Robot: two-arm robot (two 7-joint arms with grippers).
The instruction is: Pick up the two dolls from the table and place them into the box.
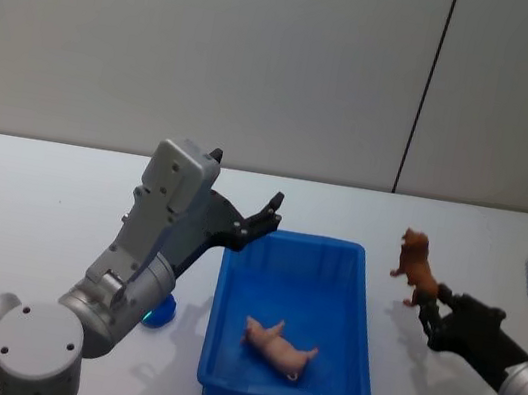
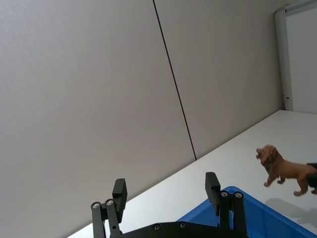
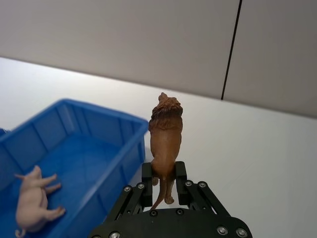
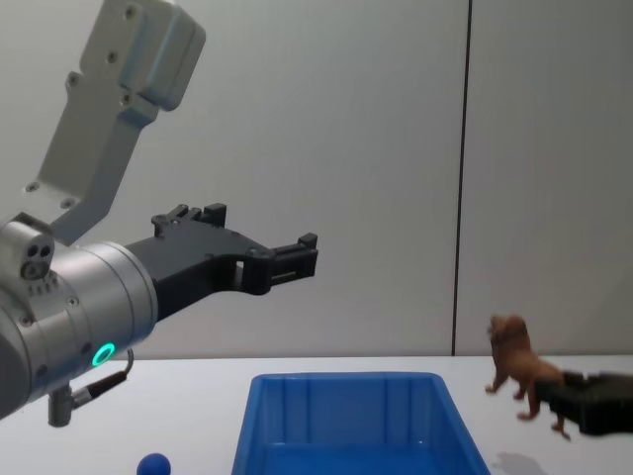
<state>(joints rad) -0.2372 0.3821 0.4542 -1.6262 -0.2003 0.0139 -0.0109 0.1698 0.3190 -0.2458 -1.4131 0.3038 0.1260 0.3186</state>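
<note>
The brown lion doll (image 1: 416,267) hangs in the air just right of the blue box (image 1: 364,326), held by its hind end in my right gripper (image 1: 432,305). In the right wrist view the fingers (image 3: 146,174) are shut on the lion (image 3: 165,136). The pale pink pig doll (image 1: 277,348) lies on its side inside the box. My left gripper (image 1: 266,216) is open and empty, raised above the box's far left corner. In the left wrist view its two fingers (image 2: 213,184) stand well apart over the box rim (image 2: 257,208).
A small blue round-topped piece (image 1: 162,310) sits on the white table (image 1: 42,191) just left of the box, under my left arm. A grey wall rises behind the table's far edge. Bare tabletop lies right of the box and behind it.
</note>
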